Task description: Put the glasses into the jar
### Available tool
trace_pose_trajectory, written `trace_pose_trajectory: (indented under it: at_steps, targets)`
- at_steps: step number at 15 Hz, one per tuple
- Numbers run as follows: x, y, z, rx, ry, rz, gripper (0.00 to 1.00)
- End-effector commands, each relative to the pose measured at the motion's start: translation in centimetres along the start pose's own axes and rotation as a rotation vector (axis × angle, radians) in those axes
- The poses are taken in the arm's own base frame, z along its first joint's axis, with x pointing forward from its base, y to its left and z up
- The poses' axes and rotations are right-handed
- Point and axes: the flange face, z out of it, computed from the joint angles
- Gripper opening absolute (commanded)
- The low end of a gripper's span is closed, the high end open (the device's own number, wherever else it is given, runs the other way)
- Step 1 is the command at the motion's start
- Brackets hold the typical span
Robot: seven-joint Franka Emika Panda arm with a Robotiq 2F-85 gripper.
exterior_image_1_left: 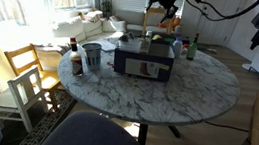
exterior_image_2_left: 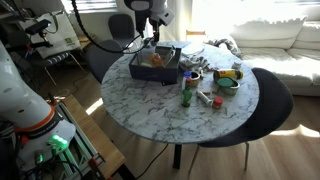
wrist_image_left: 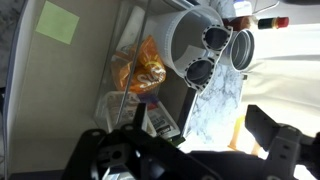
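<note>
The jar (wrist_image_left: 185, 40) is a pale grey cylinder standing on the marble table next to a dark box; it also shows in an exterior view (exterior_image_1_left: 91, 55). The glasses (wrist_image_left: 206, 55) have two dark round lenses and rest on the rim of a white tub inside the box in the wrist view. My gripper (wrist_image_left: 185, 142) is open and empty, its two black fingers wide apart at the bottom of the wrist view. In both exterior views it (exterior_image_1_left: 164, 0) (exterior_image_2_left: 155, 18) hangs high above the box, well clear of the jar.
A dark box (exterior_image_1_left: 144, 56) (exterior_image_2_left: 160, 62) holding an orange snack packet (wrist_image_left: 140, 70) sits mid-table. A bottle stands near the jar. Chairs (exterior_image_1_left: 28, 74) surround the round marble table (exterior_image_1_left: 182, 95).
</note>
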Motion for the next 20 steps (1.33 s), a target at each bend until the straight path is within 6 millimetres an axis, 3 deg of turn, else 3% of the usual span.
trace_pose_trajectory:
  at_steps: [1,4,12,20]
  targets:
    - [0.1,-0.1,-0.1,0.0,0.0,0.0,1.0]
    - [0.4,-0.1,-0.4,0.003,0.001,0.001,1.0]
    - [3.7,-0.8,5.2,0.157,-0.097,0.026,1.0]
    - [6.2,-0.5,10.7,0.185,-0.168,0.046,1.0]
